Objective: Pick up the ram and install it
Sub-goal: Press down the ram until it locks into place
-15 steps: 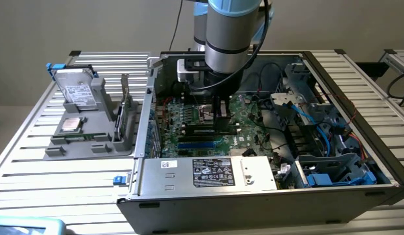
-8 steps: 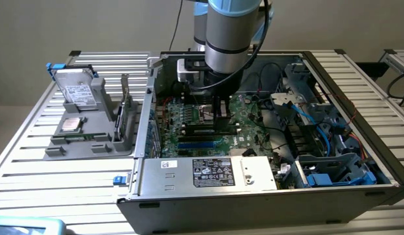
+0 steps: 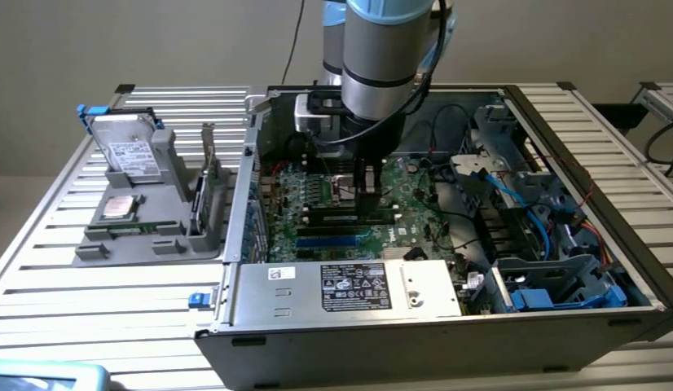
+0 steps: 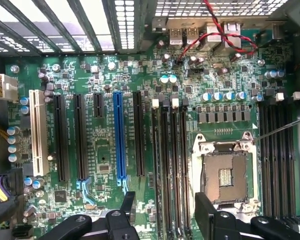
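A thin dark-green strip that looks like the ram (image 3: 130, 230) lies flat in the grey holder (image 3: 98, 252), at the exterior view's left and outside the computer case. My gripper (image 3: 369, 204) hangs inside the open case (image 3: 314, 342), low over the green motherboard (image 3: 424, 183). In the wrist view my gripper (image 4: 163, 197) is open. Its black fingers (image 4: 125, 212) stand on either side of a group of long black memory slots (image 4: 170, 150), with nothing between them. The slots have white clips at one end.
The holder also carries a hard drive (image 3: 128, 147), a square silver processor chip (image 3: 119, 207) and a flat card on edge (image 3: 212, 183). On the board are the open processor socket (image 4: 222, 175), a blue slot (image 4: 119, 137) and red-black wires (image 4: 215, 35); beside it in the case are blue cables (image 3: 543, 220) and a power supply (image 3: 348, 287).
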`<state>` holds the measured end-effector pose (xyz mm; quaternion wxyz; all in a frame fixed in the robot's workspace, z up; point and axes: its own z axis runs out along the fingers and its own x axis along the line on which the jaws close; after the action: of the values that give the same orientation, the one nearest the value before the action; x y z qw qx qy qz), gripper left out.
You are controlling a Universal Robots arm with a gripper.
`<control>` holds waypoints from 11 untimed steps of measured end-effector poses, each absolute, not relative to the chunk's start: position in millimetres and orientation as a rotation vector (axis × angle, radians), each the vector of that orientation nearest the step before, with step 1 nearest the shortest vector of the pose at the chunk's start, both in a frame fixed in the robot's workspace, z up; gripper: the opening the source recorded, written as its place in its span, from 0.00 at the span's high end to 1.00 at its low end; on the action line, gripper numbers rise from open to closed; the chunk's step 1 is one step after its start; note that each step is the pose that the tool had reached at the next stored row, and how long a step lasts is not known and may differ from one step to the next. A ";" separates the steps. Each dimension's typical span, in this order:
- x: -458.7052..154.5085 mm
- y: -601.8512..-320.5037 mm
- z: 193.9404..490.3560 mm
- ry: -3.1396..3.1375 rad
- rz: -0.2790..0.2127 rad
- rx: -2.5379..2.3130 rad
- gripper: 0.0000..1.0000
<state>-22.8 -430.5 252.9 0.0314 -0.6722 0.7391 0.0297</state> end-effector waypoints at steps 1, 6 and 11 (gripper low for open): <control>-22.8 -430.5 252.9 2.291 0.091 -2.055 0.41; -22.8 -430.6 253.0 2.361 0.087 -1.970 0.41; -22.8 -430.6 253.0 2.429 0.083 -1.883 0.41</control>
<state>-22.8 -430.6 253.0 0.0336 -0.6120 0.7897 0.0271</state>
